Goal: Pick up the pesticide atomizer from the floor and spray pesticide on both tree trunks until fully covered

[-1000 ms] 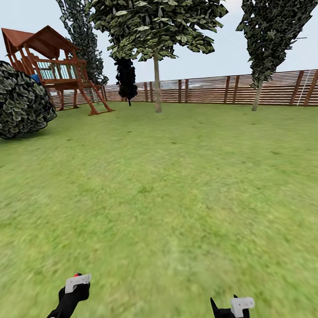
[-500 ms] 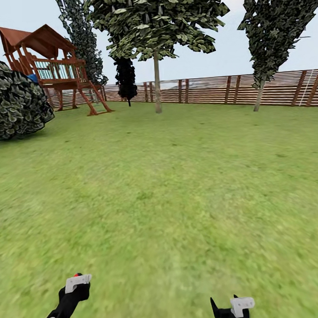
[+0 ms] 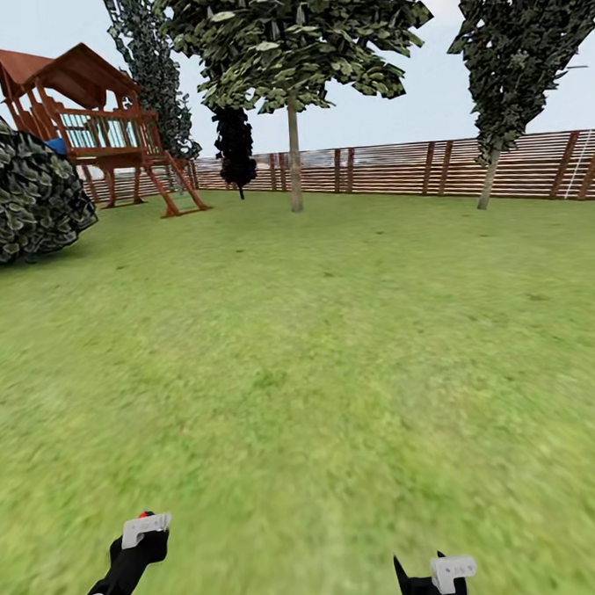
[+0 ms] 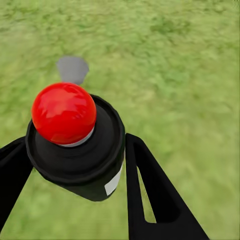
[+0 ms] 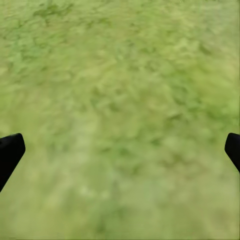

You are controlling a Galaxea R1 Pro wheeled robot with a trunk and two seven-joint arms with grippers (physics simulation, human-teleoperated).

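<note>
My left gripper is shut on the pesticide atomizer, a black can with a round red top, held upright over the grass. In the head view the left gripper sits low at the left with the atomizer's red top just showing. Low at the right, my right gripper is open, and the right wrist view has the right gripper spread wide over bare grass. Far ahead stand two trees: one pale trunk at centre, another trunk leaning at the right by the fence.
A wide lawn stretches to a brown slat fence. A red wooden playhouse and a round bush stand at the far left. A slim black-leaved tree is beside the centre tree.
The whole head view has shifted a little: the bush and playhouse sit slightly further left. Both arms hold the same pose, and the atomizer stays in the left gripper.
</note>
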